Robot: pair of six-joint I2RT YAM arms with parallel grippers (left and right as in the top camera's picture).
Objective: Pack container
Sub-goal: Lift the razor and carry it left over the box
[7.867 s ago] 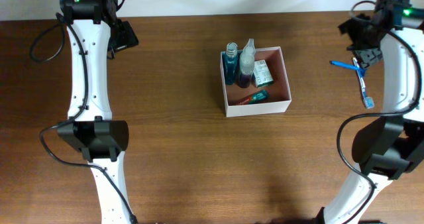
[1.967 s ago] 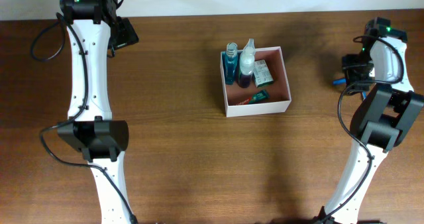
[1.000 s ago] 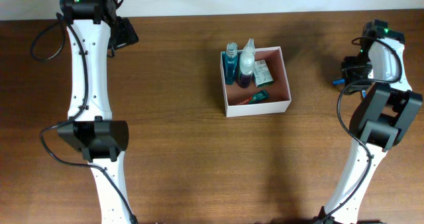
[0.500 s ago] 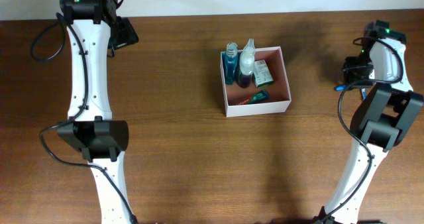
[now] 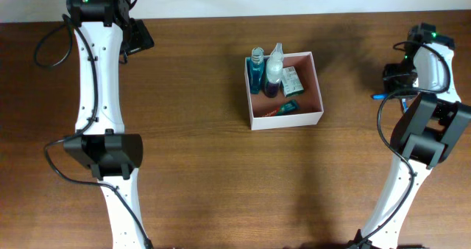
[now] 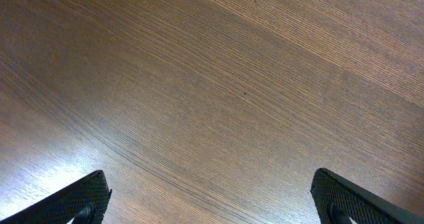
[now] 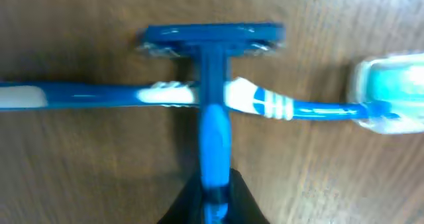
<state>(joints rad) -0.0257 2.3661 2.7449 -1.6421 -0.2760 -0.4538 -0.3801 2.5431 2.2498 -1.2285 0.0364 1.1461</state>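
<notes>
Right wrist alone shows razor (image 7: 213, 85) crossing toothbrush (image 7: 311, 109).

Blue razor (image 7: 213, 68); blue-and-white toothbrush (image 7: 278, 108); brown woodgrain table (image 6: 212, 85)

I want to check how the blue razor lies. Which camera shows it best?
The right wrist view: the razor fills the frame, lying across the toothbrush, head at the top. The overhead view shows only a blue sliver beside the right arm; the left wrist view shows only table wood.
</notes>
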